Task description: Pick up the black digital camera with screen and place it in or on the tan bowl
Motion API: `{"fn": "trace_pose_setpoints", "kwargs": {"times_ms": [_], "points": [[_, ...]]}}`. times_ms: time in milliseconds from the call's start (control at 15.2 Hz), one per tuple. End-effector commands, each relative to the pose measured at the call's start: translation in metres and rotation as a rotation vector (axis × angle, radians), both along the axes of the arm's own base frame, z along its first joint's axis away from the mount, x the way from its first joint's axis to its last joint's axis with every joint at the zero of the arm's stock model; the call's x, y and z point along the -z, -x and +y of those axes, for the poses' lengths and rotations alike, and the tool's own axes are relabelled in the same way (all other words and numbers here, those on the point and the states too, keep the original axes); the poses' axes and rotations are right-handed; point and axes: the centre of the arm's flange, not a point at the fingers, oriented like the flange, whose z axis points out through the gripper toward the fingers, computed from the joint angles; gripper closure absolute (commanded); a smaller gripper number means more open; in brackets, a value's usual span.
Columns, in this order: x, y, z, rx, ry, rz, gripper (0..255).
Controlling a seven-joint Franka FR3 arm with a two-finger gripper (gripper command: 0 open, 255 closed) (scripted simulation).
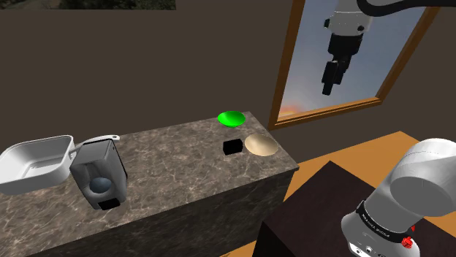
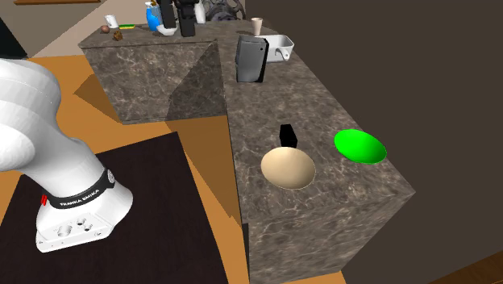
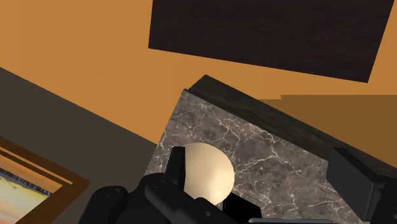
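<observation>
Fingers [image 1: 329, 83] hang high above the counter [image 1: 183, 168], spread apart, gripping nothing. Black camera [image 1: 233, 147] stands on the counter just beside the tan bowl [image 1: 261, 145], possibly touching its rim. Green plate [image 1: 232, 117] nearby.

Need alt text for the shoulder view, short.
A black camera sits next to a tan bowl on a marbled counter, with a green plate beyond them. The claw hangs high at upper right, before a framed picture.

Marbled stone counter [image 1: 183, 168]. At one end: green dish [image 1: 231, 117], black camera [image 1: 233, 147] just beside tan bowl [image 1: 261, 145]. Far end: grey coffee machine [image 1: 99, 175] next to white basin [image 1: 33, 162].
</observation>
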Motion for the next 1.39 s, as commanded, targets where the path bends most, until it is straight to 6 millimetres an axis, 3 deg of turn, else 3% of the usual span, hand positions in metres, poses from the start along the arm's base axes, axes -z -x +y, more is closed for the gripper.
{"fn": "trace_pose_setpoints", "kwargs": {"times_ms": [0,660,1320], "points": [[0.000,0.000,0.000,0.000,0.000,0.000,0],[0.102,-0.081,-0.011,-0.142,-0.030,-0.003,0],[0.203,-0.162,-0.008,-0.284,-0.060,-0.006,0]]}}
